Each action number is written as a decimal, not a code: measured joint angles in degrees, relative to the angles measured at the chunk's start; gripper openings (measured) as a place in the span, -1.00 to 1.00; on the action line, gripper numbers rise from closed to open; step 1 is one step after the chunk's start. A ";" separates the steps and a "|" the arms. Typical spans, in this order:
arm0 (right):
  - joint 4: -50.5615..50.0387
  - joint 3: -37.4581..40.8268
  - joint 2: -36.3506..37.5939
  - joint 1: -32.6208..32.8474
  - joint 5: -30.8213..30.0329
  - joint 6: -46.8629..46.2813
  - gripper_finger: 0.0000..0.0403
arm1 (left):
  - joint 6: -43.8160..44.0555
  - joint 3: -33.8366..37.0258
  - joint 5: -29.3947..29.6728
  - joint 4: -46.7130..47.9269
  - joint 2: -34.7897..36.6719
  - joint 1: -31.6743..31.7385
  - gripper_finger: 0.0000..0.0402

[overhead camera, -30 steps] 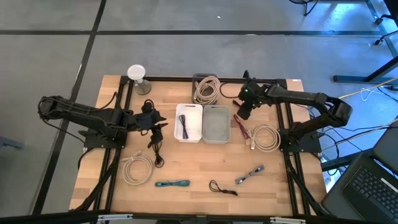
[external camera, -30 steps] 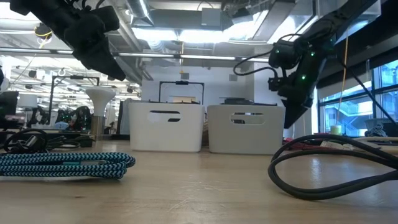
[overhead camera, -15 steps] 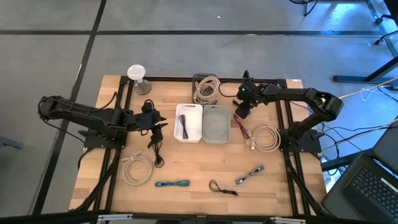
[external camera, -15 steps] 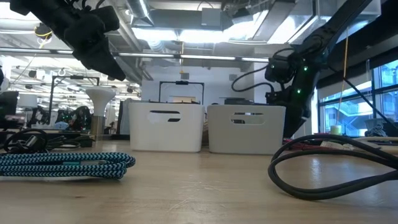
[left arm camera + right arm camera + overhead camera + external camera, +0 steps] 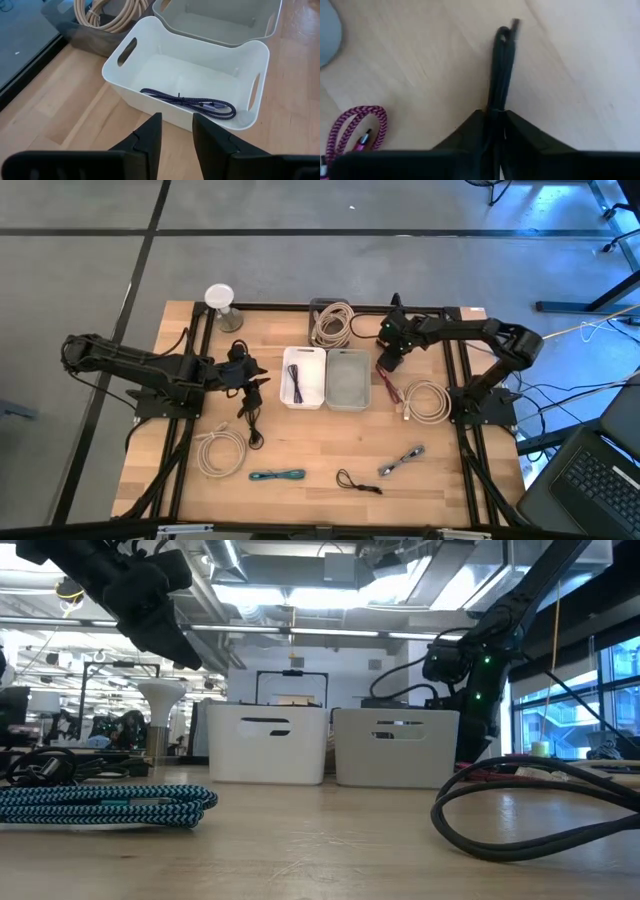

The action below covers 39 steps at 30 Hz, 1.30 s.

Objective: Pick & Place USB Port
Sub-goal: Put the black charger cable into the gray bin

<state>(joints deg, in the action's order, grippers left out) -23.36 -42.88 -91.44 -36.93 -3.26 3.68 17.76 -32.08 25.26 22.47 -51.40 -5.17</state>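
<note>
At the far left of the high view the left arm waits over the counter [image 5: 330, 445], its left end effector [image 5: 250, 376] hanging just left of the white bin [image 5: 303, 377]. Its wrist view shows the two fingers a small gap apart with nothing between them. That has not changed over the last second. A purple cable [image 5: 192, 102] already lies in the white bin, and the grey bin [image 5: 347, 378] touching it on the right looks bare inside.

Along the lower part of the frame lie a cream coil [image 5: 220, 450], a teal cable [image 5: 277, 476], a black cable [image 5: 358, 482] and a grey cable [image 5: 400, 461]. A beige coil [image 5: 332, 323] sits at upper centre, behind the bins.

Right of the bins is where things have moved. The right arm has swung in and dropped: a second ago the right end effector [image 5: 388, 361] stood higher and a little further right, and now it is down at the counter beside the grey bin's right wall. In its wrist view the fingers have drawn nearly together around a dark cable [image 5: 502, 65], which runs out between them across the wood. So the pick looks made, or all but made, though I cannot confirm a firm hold. A pink cable [image 5: 350, 130] lies just beside, untouched, and a white coil [image 5: 428, 400] sits further right.

What remains, I judge, is lifting the dark cable and carrying it left to a bin.
</note>
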 joint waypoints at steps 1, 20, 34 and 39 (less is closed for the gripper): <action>-0.29 0.05 0.45 0.00 -0.99 0.04 -0.81 | 0.00 0.00 0.00 -0.01 0.00 0.00 -0.51; -11.26 -0.63 22.99 11.32 -1.48 -5.97 -0.91 | 0.00 0.00 0.00 -0.01 -0.02 0.00 -0.49; 4.19 -3.38 24.50 26.40 7.79 -21.60 -0.91 | -0.04 0.00 -0.02 0.01 -0.02 0.00 -0.49; 9.08 -3.40 18.92 29.23 7.98 -22.94 -0.91 | 0.00 0.00 0.00 -0.01 -0.02 0.00 -0.51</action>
<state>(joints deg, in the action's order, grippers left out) -14.28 -46.27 -72.53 -7.70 4.72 -19.26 17.76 -32.08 25.25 22.46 -51.42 -5.17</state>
